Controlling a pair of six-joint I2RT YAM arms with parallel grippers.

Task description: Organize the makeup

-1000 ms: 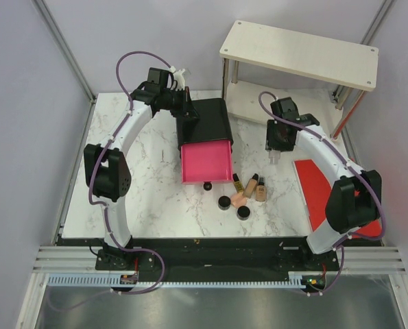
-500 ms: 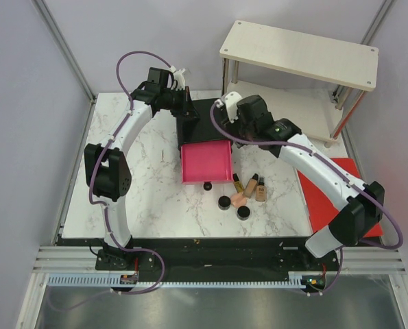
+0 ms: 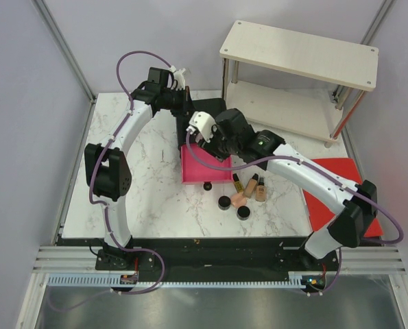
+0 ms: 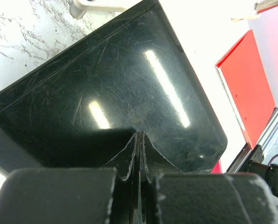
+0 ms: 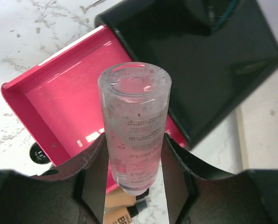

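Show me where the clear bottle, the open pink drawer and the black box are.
clear bottle (image 5: 135, 140), right wrist view, on its printed side.
pink drawer (image 5: 68, 102), right wrist view, on its bare floor.
black box (image 4: 129, 79), left wrist view, on its glossy top.

clear container (image 5: 134, 140); pink drawer (image 5: 68, 93); black box (image 4: 115, 84); white grey-veined marble table (image 3: 149, 192); red mat (image 3: 341, 170)

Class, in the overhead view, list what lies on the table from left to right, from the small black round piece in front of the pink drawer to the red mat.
small black round piece → left black jar → right black jar → rightmost beige tube → red mat
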